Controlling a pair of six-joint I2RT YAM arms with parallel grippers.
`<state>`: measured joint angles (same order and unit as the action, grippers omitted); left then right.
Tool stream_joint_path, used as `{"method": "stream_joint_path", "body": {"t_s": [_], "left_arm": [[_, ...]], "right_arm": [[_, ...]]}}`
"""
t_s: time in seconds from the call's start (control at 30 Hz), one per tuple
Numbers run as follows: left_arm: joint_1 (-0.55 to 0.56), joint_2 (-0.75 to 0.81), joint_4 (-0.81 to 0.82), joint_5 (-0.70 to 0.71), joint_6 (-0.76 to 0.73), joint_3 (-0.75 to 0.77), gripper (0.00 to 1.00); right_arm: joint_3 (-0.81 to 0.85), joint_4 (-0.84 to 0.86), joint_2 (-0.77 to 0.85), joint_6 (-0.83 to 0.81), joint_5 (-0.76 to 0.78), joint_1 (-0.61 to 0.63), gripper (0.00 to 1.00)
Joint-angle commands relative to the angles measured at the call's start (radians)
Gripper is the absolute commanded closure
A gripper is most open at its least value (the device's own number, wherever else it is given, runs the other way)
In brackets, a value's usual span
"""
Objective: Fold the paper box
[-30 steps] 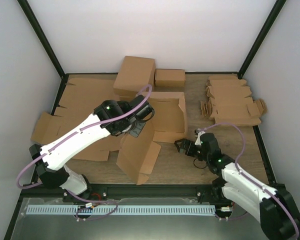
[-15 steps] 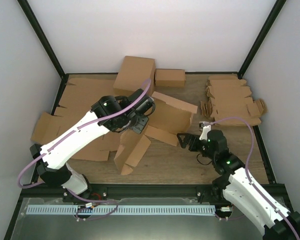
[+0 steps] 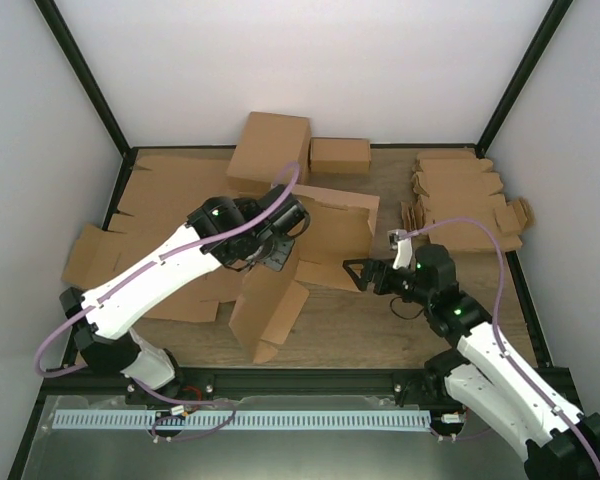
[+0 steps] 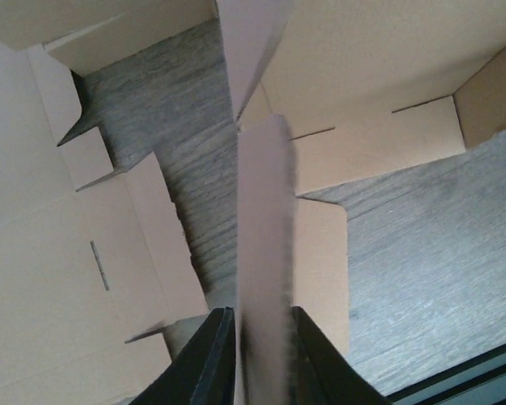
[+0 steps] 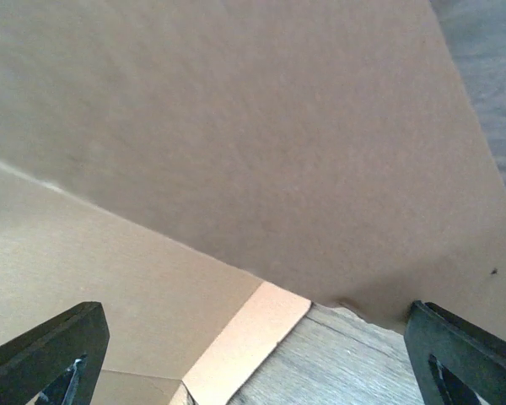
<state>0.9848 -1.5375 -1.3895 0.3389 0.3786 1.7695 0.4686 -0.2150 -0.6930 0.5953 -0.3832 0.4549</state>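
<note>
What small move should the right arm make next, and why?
Probably ease the right pincer forward onto the near wall of the paper box and close. Its jaws stand wide open just short of that cardboard, while the left pincer is shut on a raised panel, steadying the box for a second grip.

Plain brown paper box (image 3: 335, 225) on grey woodgrain table (image 3: 365, 335).

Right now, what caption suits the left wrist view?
Left gripper pinching an upright panel of the paper box above the table.
</note>
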Motion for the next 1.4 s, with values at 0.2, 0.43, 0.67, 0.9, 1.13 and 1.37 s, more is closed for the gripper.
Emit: {"method": "stream_joint_path", "body": {"t_s": [0.2,0.43,0.67,0.9,1.13,1.37], "left_arm": [[-0.072,0.137,0.194,-0.153,-0.003,-0.074,0.46],[-0.223,0.253,0.409,-0.431,-0.018,-0.193,0.36],[-0.496,0.357,0.640,-0.761,0.039,-0.349,0.33],[-0.617,0.328,0.846,-0.997,0.117,-0.504,0.24],[-0.617,0.262,0.967,-1.057,0.140,-0.551,0.25],[-0.615,0.215,1.052,-1.125,0.161,-0.577,0.26]], "right_arm": [[0.148,-0.119,0.031,-0.023,-0.005,-0.004,0.00],[0.211,-0.238,0.109,0.008,0.140,-0.003,0.00],[0.279,-0.310,0.157,0.001,0.157,-0.004,0.00],[0.361,-0.337,0.128,0.001,0.216,-0.004,0.04],[0.448,-0.357,0.057,-0.003,0.274,-0.009,0.10],[0.460,-0.338,0.009,0.025,0.291,-0.052,0.19]]}}
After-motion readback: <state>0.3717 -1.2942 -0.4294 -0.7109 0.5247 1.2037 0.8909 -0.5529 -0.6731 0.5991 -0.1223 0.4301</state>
